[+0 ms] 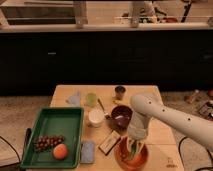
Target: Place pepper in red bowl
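Camera view, lower right: end effector (pixel 133 148) positioned inside red bowl (pixel 120 156); its opening cannot be told. Pepper (pixel 129 152) seen at it, over bowl interior. Risk: bowl dragged across bench (pixel 64 94) if rim is caught on withdrawal.

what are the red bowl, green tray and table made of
The red bowl looks like plastic, possibly glazed ceramic: smooth, even orange-red surface. The green tray seems moulded plastic: uniform colour, raised rim. The table looks like wood or laminate: pale tan, matt top. The gripper reaches down into the red bowl.
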Available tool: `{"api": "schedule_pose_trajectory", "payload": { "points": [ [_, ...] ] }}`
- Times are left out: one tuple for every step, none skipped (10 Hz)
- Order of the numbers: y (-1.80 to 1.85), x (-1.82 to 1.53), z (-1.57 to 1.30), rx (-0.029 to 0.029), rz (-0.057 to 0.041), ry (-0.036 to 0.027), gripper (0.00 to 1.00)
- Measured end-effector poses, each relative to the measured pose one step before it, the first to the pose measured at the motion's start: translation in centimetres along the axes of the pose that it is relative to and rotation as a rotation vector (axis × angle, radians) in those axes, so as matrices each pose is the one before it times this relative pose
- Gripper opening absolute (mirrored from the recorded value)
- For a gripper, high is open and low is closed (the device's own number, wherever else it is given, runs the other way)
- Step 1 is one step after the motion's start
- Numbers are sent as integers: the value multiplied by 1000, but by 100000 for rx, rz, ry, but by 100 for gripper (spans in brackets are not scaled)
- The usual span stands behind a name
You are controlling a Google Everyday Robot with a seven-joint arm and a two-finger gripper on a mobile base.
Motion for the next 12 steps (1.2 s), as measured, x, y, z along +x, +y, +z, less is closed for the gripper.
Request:
{"api": "schedule_pose_trajectory", "payload": {
  "points": [
    [122,90,9,-676,-951,-682,0],
    [71,52,-2,-414,-775,-484,0],
    [-30,65,-28,-696,-690,-417,0],
    [-86,21,-36,-597,-669,-640,2],
    [50,5,-89,-342,-267,-600,9],
    [42,-62,-91,-141,-786,-730,19],
    [-6,-63,-124,-33,-805,-479,29],
    [49,-33,-90,-88,-415,-419,39],
    [10,-14,-26,-176,-344,-390,48],
    [-75,-28,-80,-376,-561,-211,60],
    [-72,-13,-67,-197,-380,-35,69],
    [-29,-20,-15,-245,-292,-105,76]
  ]
}}
